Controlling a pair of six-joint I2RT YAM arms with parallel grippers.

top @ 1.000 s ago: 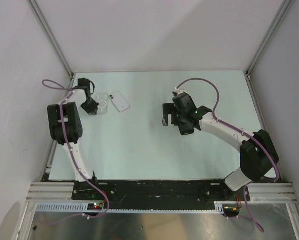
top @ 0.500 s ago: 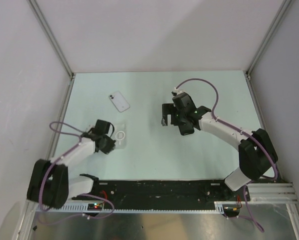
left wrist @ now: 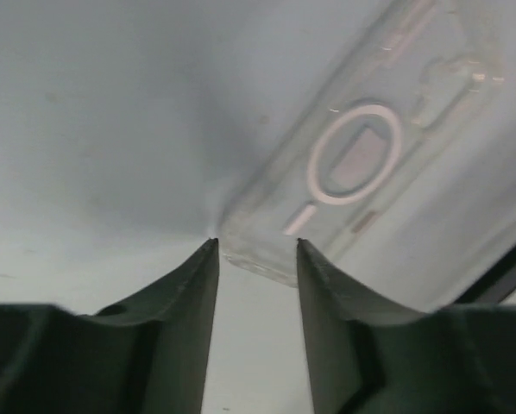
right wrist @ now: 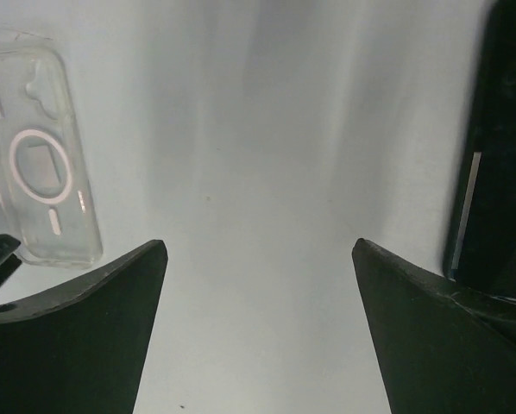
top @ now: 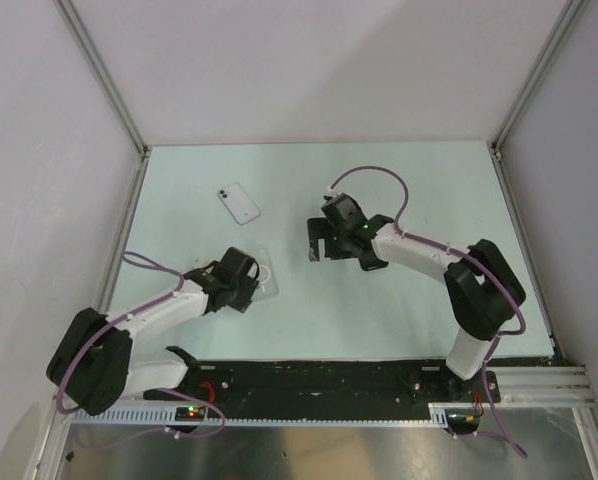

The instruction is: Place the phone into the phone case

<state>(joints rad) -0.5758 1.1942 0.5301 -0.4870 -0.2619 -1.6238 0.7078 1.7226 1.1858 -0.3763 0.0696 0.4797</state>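
1. Pale green counter [top: 429, 190], boxed in by plain white walls [top: 309, 70] with aluminium corner posts [top: 104, 75].
2. Clear plastic phone case with a white ring [left wrist: 361, 164] lies flat, near-left on the counter. One short end sits at the mouth of the gap between the left fingers [left wrist: 202, 285].
3. Left fingers: partly apart, not clamped on anything.
4. Right fingers [right wrist: 137, 285]: spread wide, nothing between them, case off to one side.
5. White phone [top: 239, 204] lies flat at far-left, well apart from both sets of fingers.
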